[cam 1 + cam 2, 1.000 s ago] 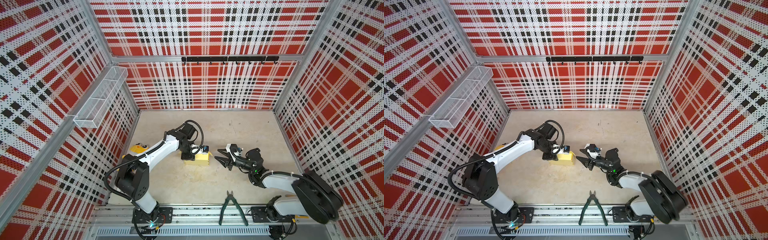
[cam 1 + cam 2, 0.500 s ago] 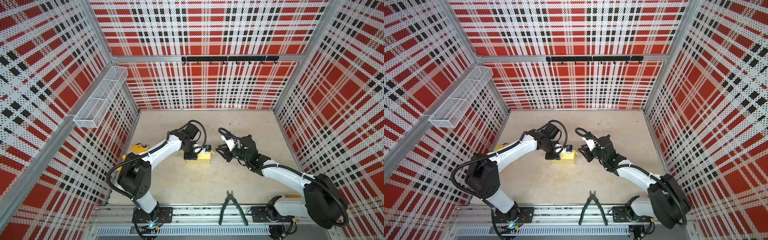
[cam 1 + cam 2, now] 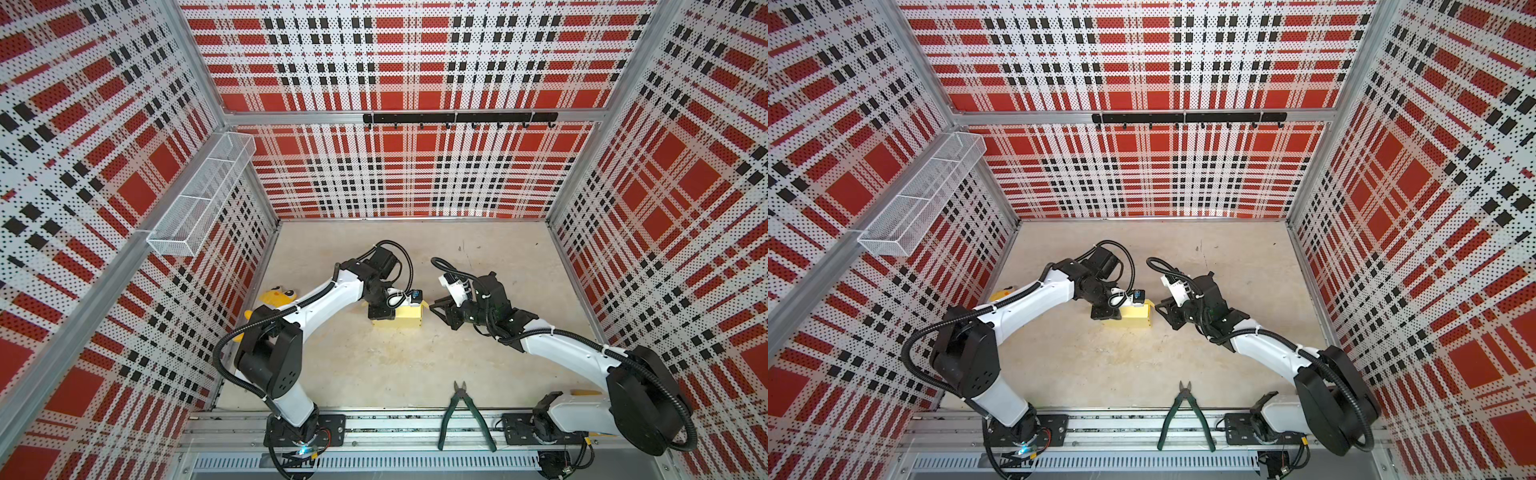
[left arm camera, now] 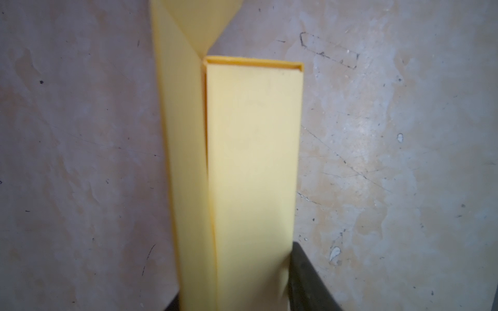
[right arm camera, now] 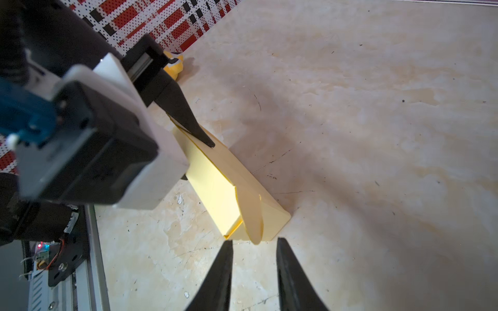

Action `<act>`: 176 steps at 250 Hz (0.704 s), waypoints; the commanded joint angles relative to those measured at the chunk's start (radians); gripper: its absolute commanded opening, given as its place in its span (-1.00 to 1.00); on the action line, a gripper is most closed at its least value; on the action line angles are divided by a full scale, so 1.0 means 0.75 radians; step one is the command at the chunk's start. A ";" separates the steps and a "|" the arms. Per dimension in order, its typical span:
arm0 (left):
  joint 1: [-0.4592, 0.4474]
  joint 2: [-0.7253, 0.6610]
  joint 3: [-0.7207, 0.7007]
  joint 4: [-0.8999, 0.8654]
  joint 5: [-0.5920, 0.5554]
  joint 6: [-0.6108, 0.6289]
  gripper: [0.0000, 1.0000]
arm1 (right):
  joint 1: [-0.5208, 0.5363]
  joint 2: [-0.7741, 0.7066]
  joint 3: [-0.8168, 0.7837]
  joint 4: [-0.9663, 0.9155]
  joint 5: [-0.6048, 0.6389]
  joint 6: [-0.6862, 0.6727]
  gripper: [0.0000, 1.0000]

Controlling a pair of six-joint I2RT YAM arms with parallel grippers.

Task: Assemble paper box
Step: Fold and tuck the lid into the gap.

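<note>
- The paper box [image 3: 409, 319] was near the middle of the bench [image 3: 374, 374], between the two arms. In both top views it showed as a long, narrow, pale yellow shape.
- The left tool [image 3: 382, 312] was clamped on the left end of the paper box. In the left wrist view the paper box [image 4: 250, 161] ran out from between two black fingers [image 4: 307, 277], one at each side.
- In the right wrist view one finger of the left tool lay on the upper face of the paper box [image 5: 213, 183], and the lower edge of the box seemed to rest on the bench.
- The end turned toward the right arm was open, and a rounded flap [image 5: 252, 215] stuck out from it, bent to one side.
- The right tool [image 5: 254, 242] had its jaws apart and held nothing. Its two tips were just beside the end with the flap, and I could not tell if a tip touched the card.
- In a top view the right tool [image 3: 442, 316] was just to the right of the box and pointed at it.
- A yellow plush toy [image 3: 277, 296] lay by the left wall, behind the left arm, well apart from the box.
- Green-handled cutters [image 3: 462, 409] lay at the front edge of the bench, near the base of the right arm.
- A wire basket [image 3: 203, 195] hung on the left wall, and a black hook rail [image 3: 457, 117] on the back wall.
</note>
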 commanded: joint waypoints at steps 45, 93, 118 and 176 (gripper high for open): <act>-0.009 0.012 -0.008 0.073 0.008 -0.083 -0.19 | 0.045 0.052 0.098 -0.023 0.104 0.113 -0.45; -0.020 -0.042 -0.043 0.194 0.004 -0.241 -0.40 | 0.058 0.063 0.163 -0.044 0.167 0.154 -0.49; -0.022 -0.043 -0.067 0.227 -0.010 -0.266 -0.39 | 0.049 0.071 0.224 -0.133 0.223 0.103 -0.48; -0.019 -0.037 -0.084 0.333 -0.059 -0.359 -0.38 | -0.010 0.135 0.331 -0.236 0.167 -0.029 -0.41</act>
